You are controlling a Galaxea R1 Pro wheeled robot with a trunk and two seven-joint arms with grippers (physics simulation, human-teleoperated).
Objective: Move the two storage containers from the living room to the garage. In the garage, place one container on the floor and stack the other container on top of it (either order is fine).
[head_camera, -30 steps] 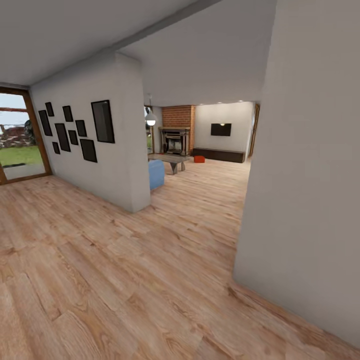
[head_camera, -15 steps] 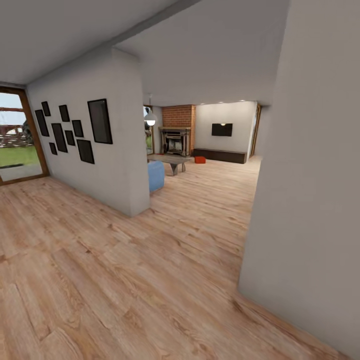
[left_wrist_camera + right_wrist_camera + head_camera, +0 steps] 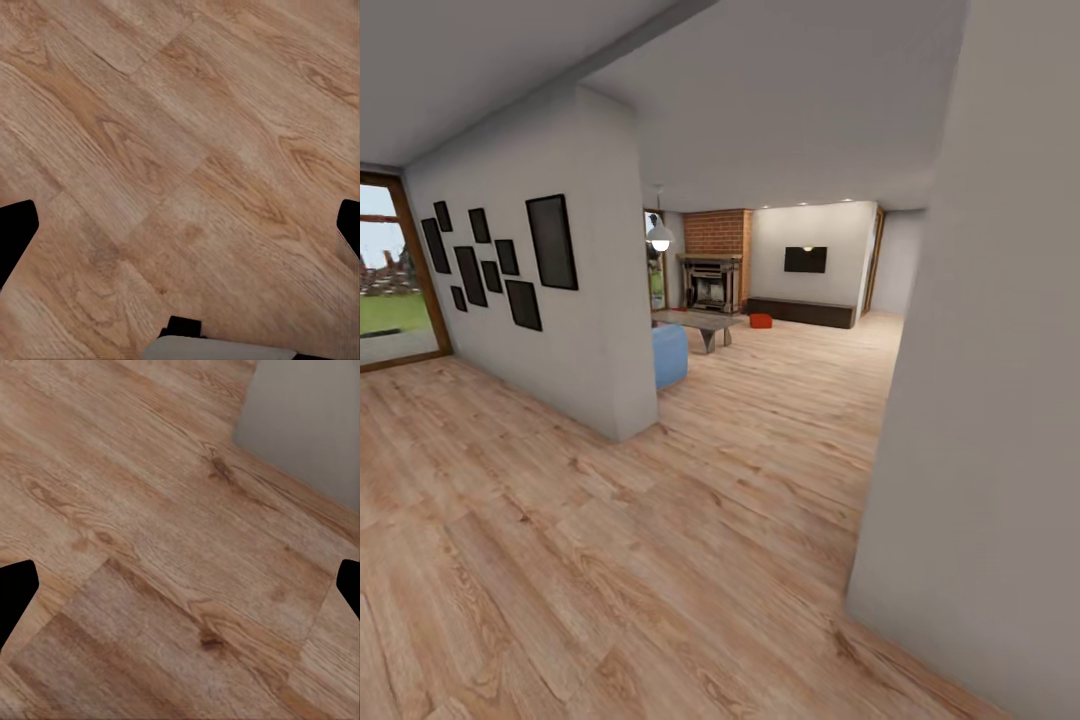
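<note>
Far ahead lies the living room (image 3: 780,345), with its light wood-plank flooring. An orange-red storage container (image 3: 760,320) sits there, small at this distance, in front of the long dark cabinet (image 3: 800,311). In the left wrist view my left gripper (image 3: 180,229) is open over bare wood planks, its black fingertips (image 3: 16,232) wide apart with nothing between them. My right gripper (image 3: 180,589) is also open over the planks, close to a pale wall base (image 3: 307,420). The garage and its floor are out of view.
A grey wall corner (image 3: 980,400) stands close on the right. A partition wall (image 3: 570,320) hung with dark frames stands on the left, with the blue sofa (image 3: 669,355) behind its end. Beyond are a coffee table (image 3: 705,322), brick fireplace (image 3: 712,280), wall TV (image 3: 803,260) and pendant lamp (image 3: 659,238). A glass door (image 3: 390,290) shows at far left.
The whole view has shifted: the camera has moved forward, the right wall corner has slid right and more of the living room opening shows. Nothing in the room has moved.
</note>
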